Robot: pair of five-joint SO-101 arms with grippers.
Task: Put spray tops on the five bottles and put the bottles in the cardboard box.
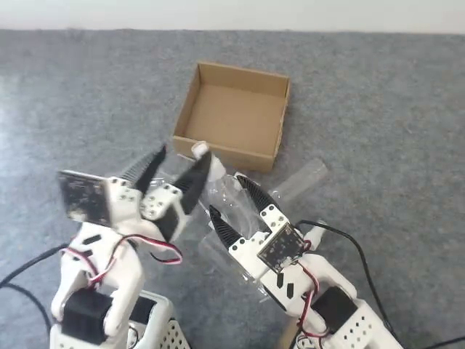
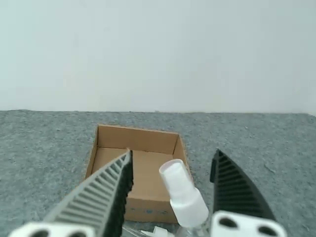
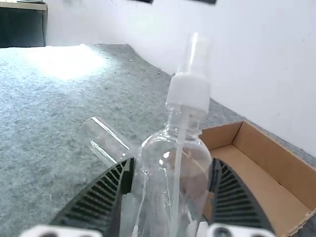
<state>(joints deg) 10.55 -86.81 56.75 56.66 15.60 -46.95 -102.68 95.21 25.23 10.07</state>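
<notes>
Right tool (image 3: 171, 165) clamped on clear bottle (image 3: 173, 182) with spray top (image 3: 190, 91), left tool (image 2: 173, 155) spread wide around top, cardboard box (image 1: 240, 155) just beyond.

2 white robot arms sit side by side, both reaching forward. The left claw (image 1: 185, 153) has its dark ribbed jaws spread wide apart. The right claw (image 1: 226, 194) is clamped around a clear bottle (image 3: 173, 165).

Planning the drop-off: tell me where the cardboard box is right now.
In the high view the cardboard box sits open side up on the grey carpet, toward the far middle, just beyond the left claw and the white spray top.
</notes>
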